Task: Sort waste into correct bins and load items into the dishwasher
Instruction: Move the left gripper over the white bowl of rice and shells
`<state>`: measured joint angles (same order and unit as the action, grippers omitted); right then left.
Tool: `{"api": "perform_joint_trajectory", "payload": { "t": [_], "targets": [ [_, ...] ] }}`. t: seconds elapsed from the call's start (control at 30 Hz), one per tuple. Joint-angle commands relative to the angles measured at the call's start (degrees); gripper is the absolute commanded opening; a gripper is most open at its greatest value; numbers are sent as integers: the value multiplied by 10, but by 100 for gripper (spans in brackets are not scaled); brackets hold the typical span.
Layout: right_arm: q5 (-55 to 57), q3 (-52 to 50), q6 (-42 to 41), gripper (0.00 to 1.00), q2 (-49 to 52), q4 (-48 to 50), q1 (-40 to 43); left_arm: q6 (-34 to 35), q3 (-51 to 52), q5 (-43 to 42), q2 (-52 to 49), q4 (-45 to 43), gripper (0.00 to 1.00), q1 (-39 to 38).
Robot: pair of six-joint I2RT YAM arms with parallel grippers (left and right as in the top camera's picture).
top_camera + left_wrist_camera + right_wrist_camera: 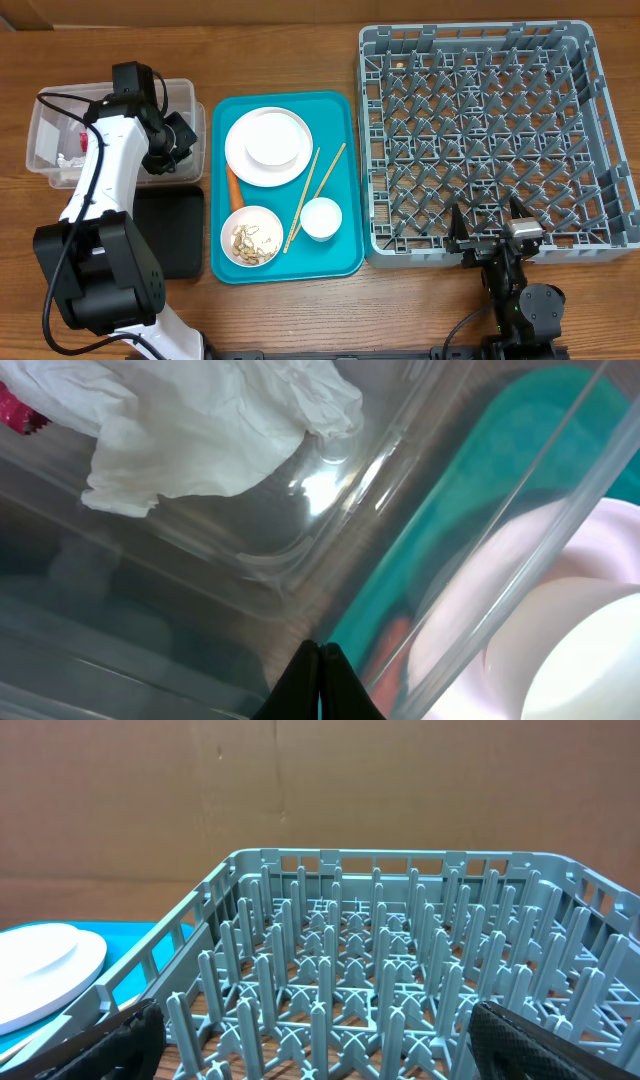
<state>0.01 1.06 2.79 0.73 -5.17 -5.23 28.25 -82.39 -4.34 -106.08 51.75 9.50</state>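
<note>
**Current step: waste sorting, left side.**

In the overhead view, the left gripper (182, 136) sits at the right-hand wall of the clear tub (50, 115), in the upper left of the frame. In the left wrist view its fingers (322, 678) are pressed together with nothing between them. The crumpled tissue (200, 430) and the red wrapper (15, 410) lie inside the tub, at the upper left of that view. We judge that both items are binned and that the arm is empty.

**Remaining waste.** The carrot (233, 188) lies on the teal tray (340, 255), just left of centre. Below it stands the bowl of scraps (251, 236). The black tray (172, 232), at lower left, shows no contents.

**Remaining dishes.** The plate (240, 160), carrying a small bowl (274, 141), the cup (321, 218) and the chopsticks (312, 195) all rest on the teal tray. The dish rack (490, 140), filling the right of the frame, holds none of them.

**Right side.** The right gripper (490, 238) stands at the lower edge of the rack, jaws spread wide and holding nothing.

**Next move.** We expect the left arm to lift clear of the tub wall, open its fingers and travel right to the plate.
</note>
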Motion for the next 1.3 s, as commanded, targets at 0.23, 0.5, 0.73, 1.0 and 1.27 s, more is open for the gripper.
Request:
{"api": "perform_joint_trajectory", "payload": {
  "t": [0.23, 0.5, 0.73, 1.0, 1.27],
  "targets": [
    [-2, -6, 1, 100, -6, 3, 2, -26, -54, 10, -2, 10, 4, 3],
    [-2, -6, 1, 100, -6, 3, 2, -25, -236, 54, 28, 195, 4, 1],
    [-2, -6, 1, 100, -6, 3, 2, -26, -243, 6, 39, 329, 4, -48],
    [-2, -6, 1, 100, -5, 3, 2, -25, -212, -2, 39, 381, 4, -195],
    [-2, -6, 1, 100, -5, 3, 2, 45, -163, 59, 38, 367, 11, -282]
  ]
}}
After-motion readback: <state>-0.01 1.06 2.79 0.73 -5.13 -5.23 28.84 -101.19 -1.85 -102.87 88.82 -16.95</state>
